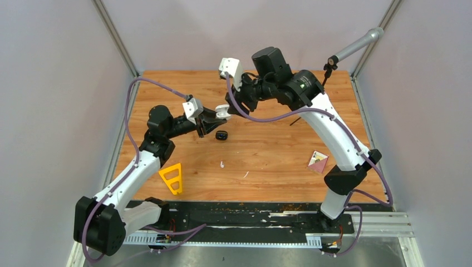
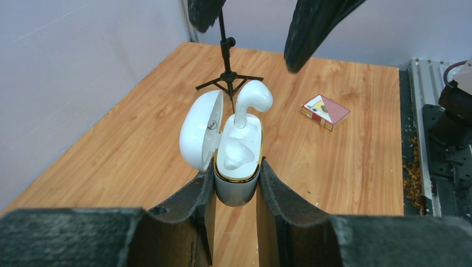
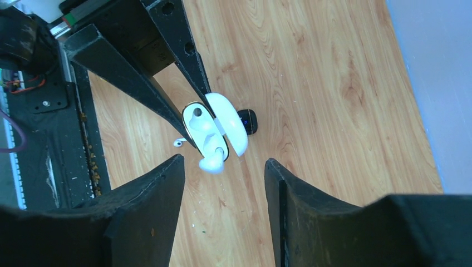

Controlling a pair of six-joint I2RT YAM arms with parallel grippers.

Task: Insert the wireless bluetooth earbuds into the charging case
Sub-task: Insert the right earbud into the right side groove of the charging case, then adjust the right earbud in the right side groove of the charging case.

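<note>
Left wrist: left tool (image 2: 236,173) clamps one case (image 2: 235,193) with one earbud (image 2: 253,100) standing in it; right tool (image 3: 224,167) wide

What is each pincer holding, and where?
Left pincer clamps the open white case by its lower body; right pincer is open, holding nothing.

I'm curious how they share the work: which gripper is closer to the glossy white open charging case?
Left. The left gripper is clamped on the white charging case; the right gripper hangs apart, open, facing the white earbud standing in it.
</note>
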